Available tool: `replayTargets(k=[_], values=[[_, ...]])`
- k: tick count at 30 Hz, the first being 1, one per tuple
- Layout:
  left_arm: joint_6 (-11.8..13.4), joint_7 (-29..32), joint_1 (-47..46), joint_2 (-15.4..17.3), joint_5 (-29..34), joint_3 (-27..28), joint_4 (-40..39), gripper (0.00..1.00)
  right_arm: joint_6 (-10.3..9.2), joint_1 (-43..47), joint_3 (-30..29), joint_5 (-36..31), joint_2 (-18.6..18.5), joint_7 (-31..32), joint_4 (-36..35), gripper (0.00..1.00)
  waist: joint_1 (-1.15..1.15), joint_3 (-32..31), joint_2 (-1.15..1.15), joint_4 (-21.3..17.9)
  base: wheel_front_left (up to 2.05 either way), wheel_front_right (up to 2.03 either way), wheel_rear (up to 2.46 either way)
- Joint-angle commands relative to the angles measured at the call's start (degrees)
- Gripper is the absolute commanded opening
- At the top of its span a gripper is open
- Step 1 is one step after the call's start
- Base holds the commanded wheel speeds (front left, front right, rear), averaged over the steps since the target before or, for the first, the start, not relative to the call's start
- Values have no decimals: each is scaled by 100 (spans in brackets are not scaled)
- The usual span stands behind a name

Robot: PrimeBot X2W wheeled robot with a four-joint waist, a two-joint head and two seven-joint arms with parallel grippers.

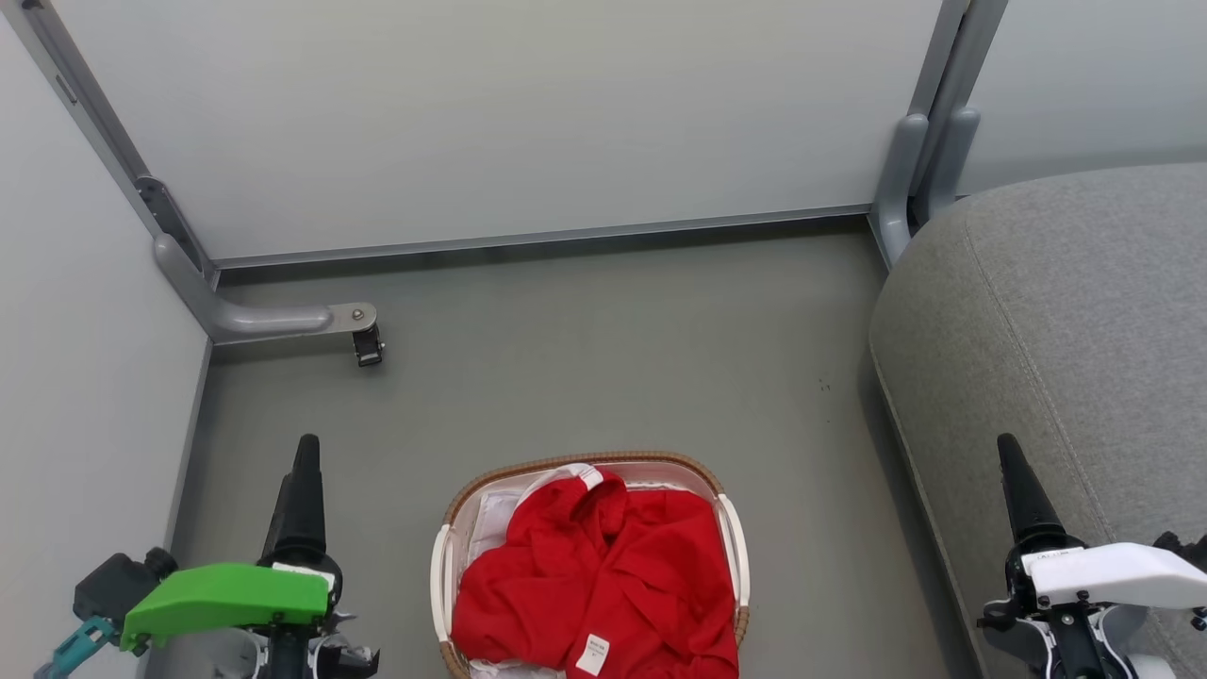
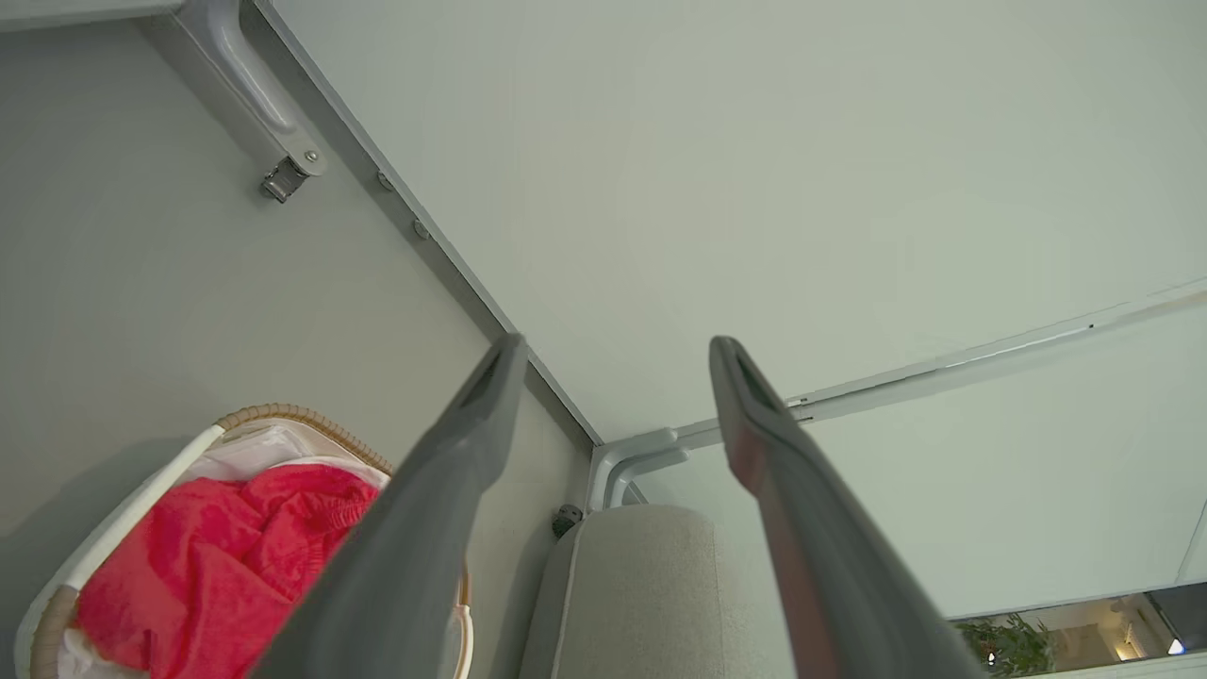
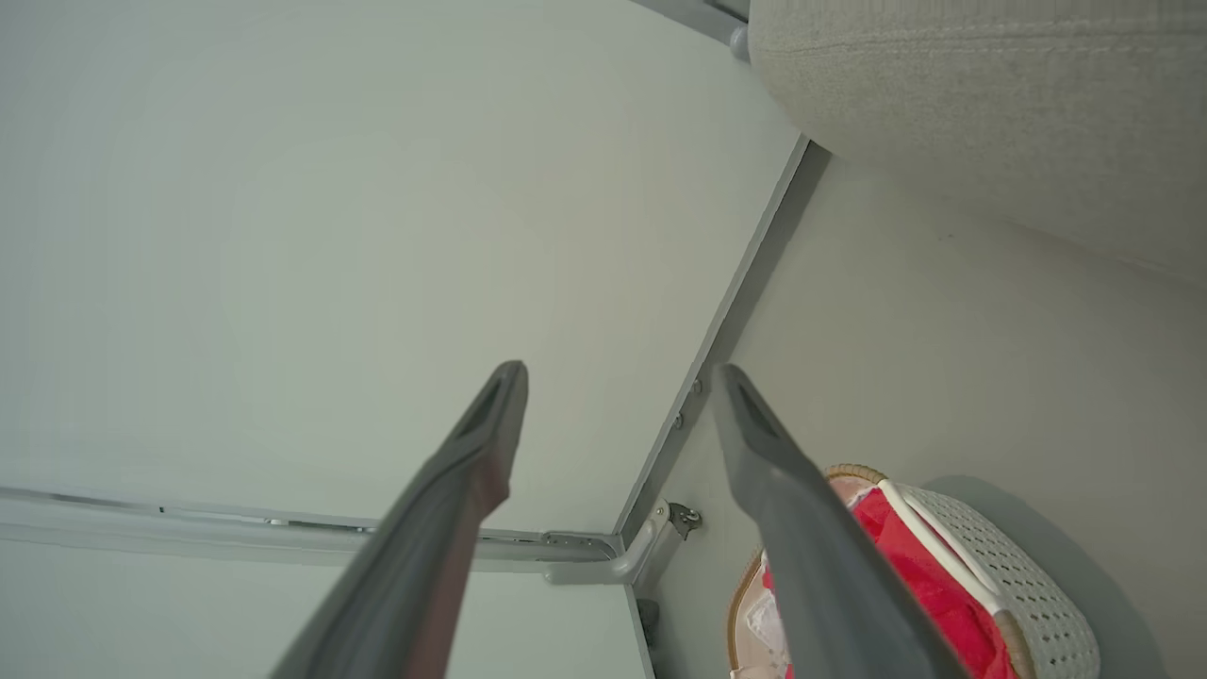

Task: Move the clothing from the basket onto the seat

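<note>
The clothing is lying bunched inside the basket at bottom centre of the head view. The seat is occupying the right side, apart from the basket. The left gripper and the right gripper are both standing spread wide, clear of the clothing.

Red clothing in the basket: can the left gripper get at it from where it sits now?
Probably yes. The left gripper is open and empty, beside the basket; the red clothing lies heaped on top, uncovered, with nothing between them.
</note>
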Motion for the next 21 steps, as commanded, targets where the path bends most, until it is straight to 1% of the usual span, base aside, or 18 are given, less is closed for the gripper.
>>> replayTargets(k=[1,8,17,21], values=[[24,-57,-29,28,364,-64,-150,100,1,1,15,-319,-41,-63,-166,100,0,3,0,-2,0,0,0],[134,-205,37,33,1295,-266,-293,100,1,66,214,-1531,-47,-212,-487,100,0,15,0,-9,0,0,0],[250,-376,114,39,2182,-471,-297,100,2,148,360,-2655,-55,-384,-661,100,0,28,0,4,0,0,0],[281,-450,142,40,2507,-525,-288,100,2,169,399,-3034,-57,-457,-685,100,0,31,0,10,0,0,0]])
